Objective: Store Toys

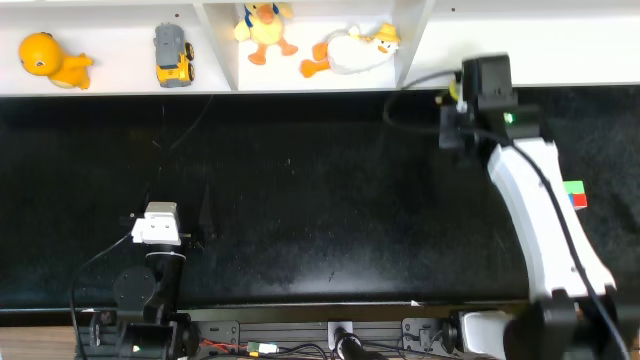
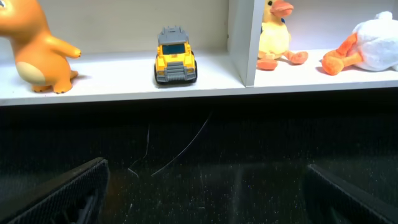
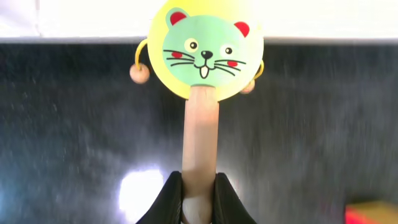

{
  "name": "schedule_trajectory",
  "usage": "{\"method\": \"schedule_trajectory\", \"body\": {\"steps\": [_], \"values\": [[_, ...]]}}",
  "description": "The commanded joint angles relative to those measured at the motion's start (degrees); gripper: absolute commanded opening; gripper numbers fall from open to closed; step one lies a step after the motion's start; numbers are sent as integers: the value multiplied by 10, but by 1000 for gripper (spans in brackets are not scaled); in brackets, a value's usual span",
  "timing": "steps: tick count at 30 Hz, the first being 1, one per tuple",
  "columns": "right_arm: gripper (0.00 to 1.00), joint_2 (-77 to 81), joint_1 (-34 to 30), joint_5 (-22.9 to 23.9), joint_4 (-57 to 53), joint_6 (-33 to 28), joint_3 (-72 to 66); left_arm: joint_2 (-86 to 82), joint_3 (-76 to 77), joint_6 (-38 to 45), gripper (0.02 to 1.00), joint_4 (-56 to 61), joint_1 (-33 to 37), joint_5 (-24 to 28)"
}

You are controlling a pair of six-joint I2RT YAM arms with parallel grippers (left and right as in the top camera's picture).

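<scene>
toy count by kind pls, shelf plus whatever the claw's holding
Plush ducks: 2 (yellow plush duck, white plush duck)
Toy truck: 1
Orange figure: 1
Cat-face rattle drum: 1, in the right claw
Total: 5

My black table [image 1: 300, 200] had a white shelf [image 1: 120, 70] along its far side, and a little coloured block [image 1: 574, 193] lay on the table near my right arm. In one part of the shelf stood an orange toy [image 1: 52, 60] and a yellow truck [image 1: 172, 55]. In the next part sat a yellow duck [image 1: 265, 30], and a white duck [image 1: 355, 50] lay beside it.
</scene>
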Motion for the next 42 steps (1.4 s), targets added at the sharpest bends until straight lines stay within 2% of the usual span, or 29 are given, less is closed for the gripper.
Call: {"method": "schedule_trajectory", "body": {"steps": [1, 13, 18, 20, 23, 25, 29, 33, 37, 42], "values": [[42, 68, -2, -7, 20, -56, 71, -7, -2, 2, 998, -1, 1, -3], [45, 209, -2, -8, 51, -56, 185, -7, -2, 2, 998, -1, 1, -3], [119, 226, -2, -11, 56, -40, 185, -7, -2, 2, 998, -1, 1, -3], [189, 227, -2, -12, 57, -39, 185, -7, -2, 2, 998, -1, 1, -3], [375, 227, -2, -12, 57, -39, 186, -7, -2, 2, 998, -1, 1, -3], [575, 226, -2, -12, 56, -39, 186, -7, -2, 2, 998, -1, 1, -3], [757, 215, 0, -12, 49, -39, 185, -7, -2, 2, 998, -1, 1, -3], [842, 184, 0, -4, 31, -39, 180, -7, -2, 2, 998, -1, 1, -3], [996, 128, -1, 15, 21, -39, 128, -7, -2, 2, 998, -1, 1, -3], [998, 24, -1, 39, 22, -41, 10, -7, -2, 2, 998, -1, 1, -3]]}}
